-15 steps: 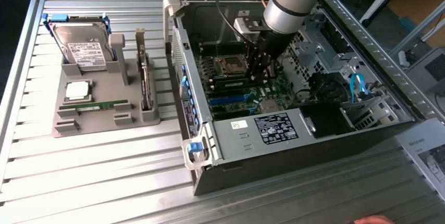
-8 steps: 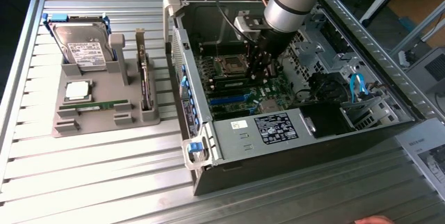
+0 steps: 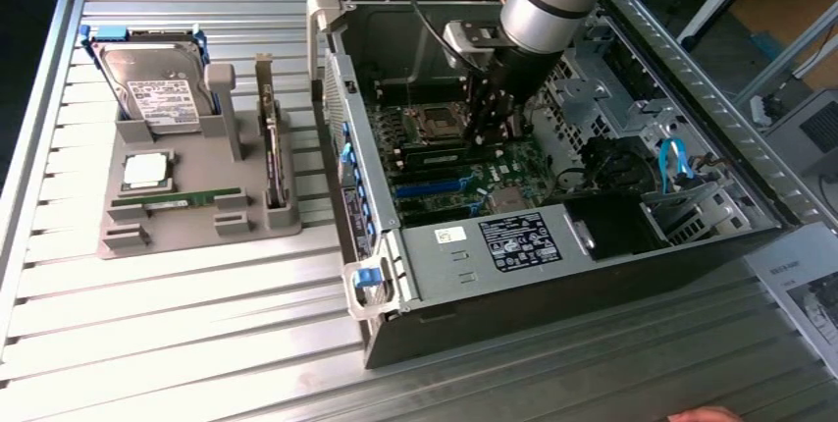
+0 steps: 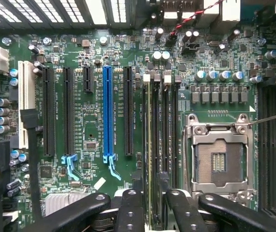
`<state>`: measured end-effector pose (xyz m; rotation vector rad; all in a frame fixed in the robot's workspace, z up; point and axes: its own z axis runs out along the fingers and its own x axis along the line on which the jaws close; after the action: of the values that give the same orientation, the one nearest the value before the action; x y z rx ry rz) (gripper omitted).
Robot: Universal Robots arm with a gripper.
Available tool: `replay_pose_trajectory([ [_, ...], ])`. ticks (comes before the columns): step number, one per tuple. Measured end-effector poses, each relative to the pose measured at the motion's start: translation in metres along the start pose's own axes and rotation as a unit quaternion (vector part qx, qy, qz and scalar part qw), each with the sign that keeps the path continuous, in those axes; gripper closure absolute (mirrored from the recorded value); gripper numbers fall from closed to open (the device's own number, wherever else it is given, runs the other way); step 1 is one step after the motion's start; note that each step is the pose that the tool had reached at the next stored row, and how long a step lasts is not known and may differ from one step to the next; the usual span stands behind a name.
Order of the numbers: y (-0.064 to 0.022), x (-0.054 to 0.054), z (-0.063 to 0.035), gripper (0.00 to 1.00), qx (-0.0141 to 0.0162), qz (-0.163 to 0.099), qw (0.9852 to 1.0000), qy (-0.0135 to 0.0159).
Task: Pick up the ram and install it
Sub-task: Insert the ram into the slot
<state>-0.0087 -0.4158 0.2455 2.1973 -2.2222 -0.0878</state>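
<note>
Hovering — gripper over motherboard | ram on tray | slatted metal table

one ram stick stands on edge along the memory slots right next to the cpu socket, thin greenish edge facing the wrist cam. its twin, green with a pale label, sits lengthwise in the grey holder, around 9 o'clock in the exterior view

Open over motherboard; tight at memory slots, partly filled by ram, flanked by CPU socket and black expansion slot; fenced by case wall.
</note>
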Motion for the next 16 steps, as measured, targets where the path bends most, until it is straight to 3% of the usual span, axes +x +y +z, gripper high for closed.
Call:
replay_pose_trajectory([
  [16,0.0019,-0.001,-0.038,0.75,0.0,0.0,1.0,0.0],
])
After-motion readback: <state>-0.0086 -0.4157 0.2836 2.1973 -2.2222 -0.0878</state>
